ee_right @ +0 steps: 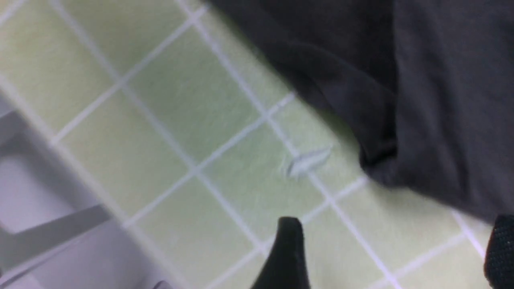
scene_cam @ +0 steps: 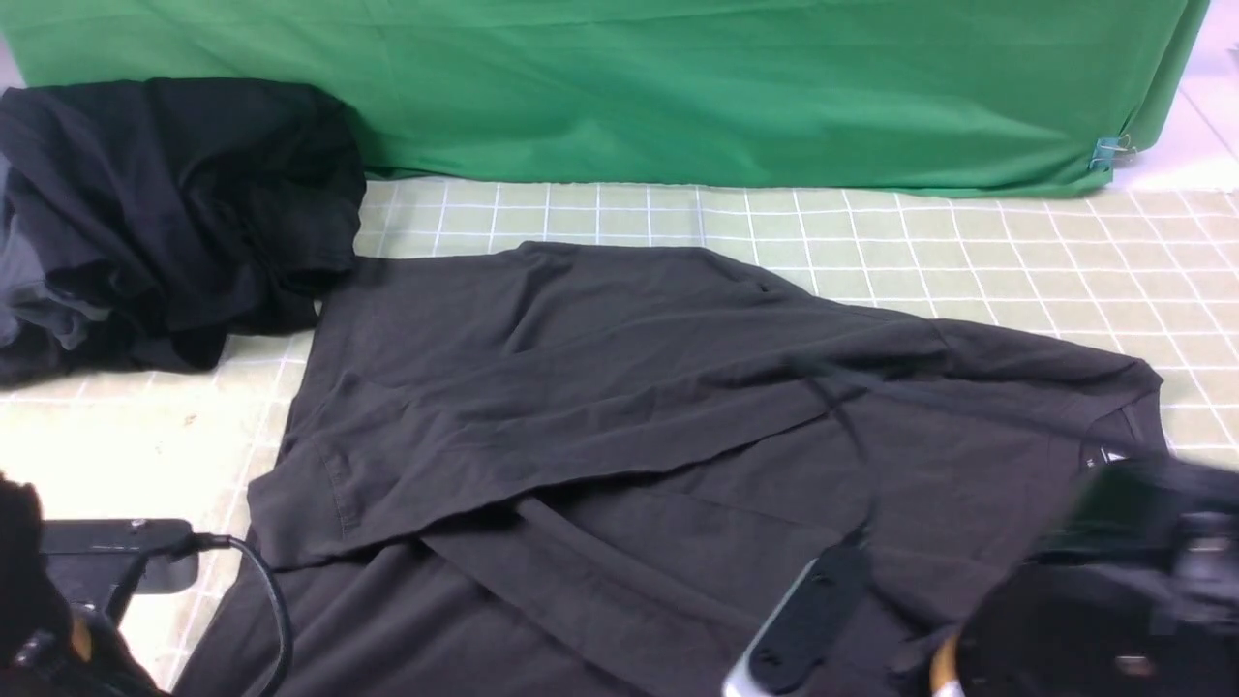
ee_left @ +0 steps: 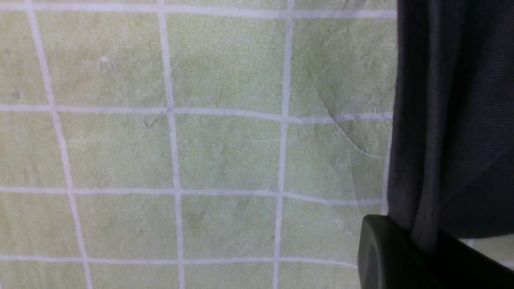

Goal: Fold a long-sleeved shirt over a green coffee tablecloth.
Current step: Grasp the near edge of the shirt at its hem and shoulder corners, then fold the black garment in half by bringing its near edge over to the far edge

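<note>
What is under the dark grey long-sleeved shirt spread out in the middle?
The grid-lined green tablecloth shows around the long-sleeved shirt and evidently runs beneath it. Anything else under its folded layers is covered.

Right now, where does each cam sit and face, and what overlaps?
Front: between the arms, facing forward over the long-sleeved shirt on the green coffee tablecloth; left arm and right arm at the near corners.
Left wrist: on the left arm, looking down at the grid; left pincer shut on the shirt's edge.
Right wrist: on the right arm, looking down at grid and shirt edge; right pincer open, empty.
Shared: shirt and tablecloth in all three.
</note>
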You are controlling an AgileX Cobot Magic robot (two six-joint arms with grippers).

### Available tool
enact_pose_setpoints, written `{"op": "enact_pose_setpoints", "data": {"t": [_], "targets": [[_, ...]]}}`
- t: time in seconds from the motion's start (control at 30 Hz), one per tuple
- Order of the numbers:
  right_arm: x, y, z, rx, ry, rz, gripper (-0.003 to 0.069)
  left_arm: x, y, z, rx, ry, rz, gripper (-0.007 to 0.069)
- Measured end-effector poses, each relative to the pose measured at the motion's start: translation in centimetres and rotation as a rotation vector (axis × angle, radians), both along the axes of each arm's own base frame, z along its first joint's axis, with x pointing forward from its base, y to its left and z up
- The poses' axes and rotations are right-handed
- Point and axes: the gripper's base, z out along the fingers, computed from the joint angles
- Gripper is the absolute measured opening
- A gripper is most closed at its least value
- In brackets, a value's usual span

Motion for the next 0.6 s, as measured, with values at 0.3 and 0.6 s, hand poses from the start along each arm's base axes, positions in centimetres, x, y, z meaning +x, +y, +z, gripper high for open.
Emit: {"op": "enact_pose_setpoints", "data": {"t": [0.3,0.6], "targets": [[1.2,0.9,-3.2,-0.069,-0.001,0.044,0.0255,-0.2,-0.3,0.0,-0.034,0.018,0.013,0.0013],[-1.2,-1.7,1.2,-0.051,0.028,-0.005,0.0041,-2.9,0.2,2.2,-0.073,0.022,0.021,0.0013]]}}
